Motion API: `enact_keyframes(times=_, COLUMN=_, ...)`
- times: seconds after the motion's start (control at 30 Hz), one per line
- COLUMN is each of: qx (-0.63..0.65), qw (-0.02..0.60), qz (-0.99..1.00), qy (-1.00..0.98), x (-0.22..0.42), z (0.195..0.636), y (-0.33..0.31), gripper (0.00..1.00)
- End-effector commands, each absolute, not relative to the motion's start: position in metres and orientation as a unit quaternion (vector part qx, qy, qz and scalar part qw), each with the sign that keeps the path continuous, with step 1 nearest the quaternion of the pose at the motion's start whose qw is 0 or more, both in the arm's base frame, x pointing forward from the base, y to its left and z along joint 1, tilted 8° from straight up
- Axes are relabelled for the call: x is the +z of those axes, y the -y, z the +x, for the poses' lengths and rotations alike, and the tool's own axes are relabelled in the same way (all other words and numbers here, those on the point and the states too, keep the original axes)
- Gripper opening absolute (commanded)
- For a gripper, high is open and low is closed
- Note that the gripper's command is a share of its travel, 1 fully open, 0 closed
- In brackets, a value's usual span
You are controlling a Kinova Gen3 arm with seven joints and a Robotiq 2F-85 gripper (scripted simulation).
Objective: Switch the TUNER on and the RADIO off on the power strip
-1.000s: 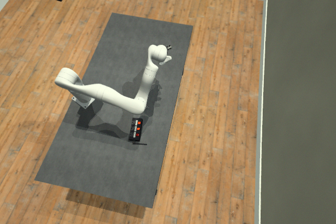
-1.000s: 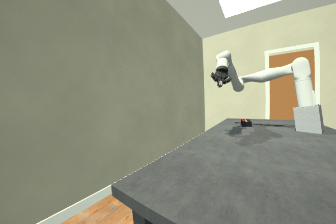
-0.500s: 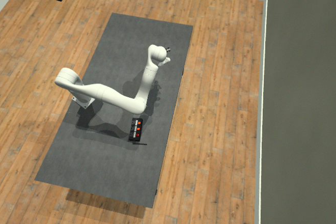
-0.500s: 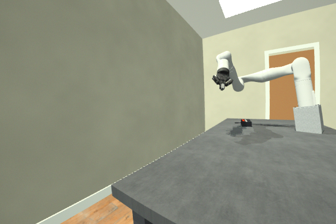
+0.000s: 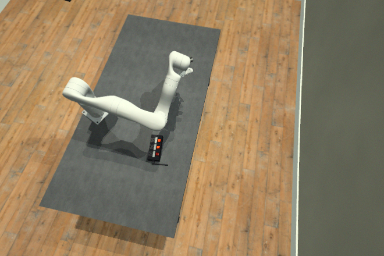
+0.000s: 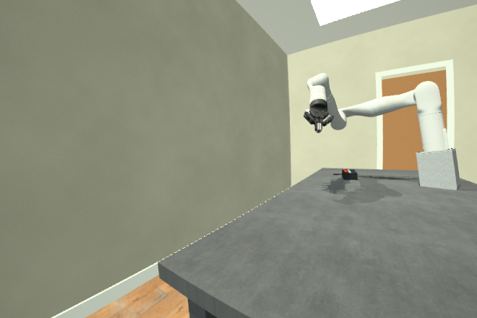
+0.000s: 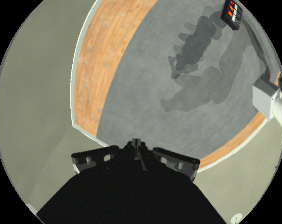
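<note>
my fingers were clenched on nothing, hanging high over the table. the power strip lay flat, well apart from me. labels were too small to read, so probably both switch flips were left to do.

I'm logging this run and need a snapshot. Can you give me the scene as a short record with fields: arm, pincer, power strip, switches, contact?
arm: raised high above the table, wrist bent downward
pincer: pincer shut, holding nothing
power strip: power strip lying flat on the table, switch side up, beside the arm's elbow in the top view
switches: three red-orange switches in a row; labels and positions too small to read
contact: none; pincer well above and apart from the strip
</note>
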State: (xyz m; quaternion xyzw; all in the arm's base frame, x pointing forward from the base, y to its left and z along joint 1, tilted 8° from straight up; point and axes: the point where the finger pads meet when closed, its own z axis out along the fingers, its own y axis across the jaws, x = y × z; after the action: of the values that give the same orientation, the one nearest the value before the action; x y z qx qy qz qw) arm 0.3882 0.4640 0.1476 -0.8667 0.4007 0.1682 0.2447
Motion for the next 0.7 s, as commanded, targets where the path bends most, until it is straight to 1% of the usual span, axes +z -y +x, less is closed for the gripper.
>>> enact_keyframes(times=0.0, qx=0.165, qw=0.223, qz=-0.866, qy=-0.415, x=0.139, z=0.384, y=-0.454, gripper=0.00)
enact_keyframes(times=0.2, qx=0.165, qw=0.223, qz=-0.866, qy=-0.416, x=0.139, z=0.385, y=-0.454, gripper=0.00)
enact_keyframes(times=0.23, qx=0.163, qw=0.206, qz=-0.865, qy=-0.428, x=0.131, z=0.383, y=-0.446, gripper=0.00)
enact_keyframes(times=0.47, qx=0.163, qw=0.207, qz=-0.864, qy=-0.429, x=0.131, z=0.384, y=-0.446, gripper=0.00)
enact_keyframes(times=0.5, qx=0.160, qw=0.190, qz=-0.862, qy=-0.441, x=0.123, z=0.382, y=-0.437, gripper=0.00)
enact_keyframes(times=0.67, qx=0.160, qw=0.190, qz=-0.862, qy=-0.442, x=0.124, z=0.383, y=-0.437, gripper=0.00)
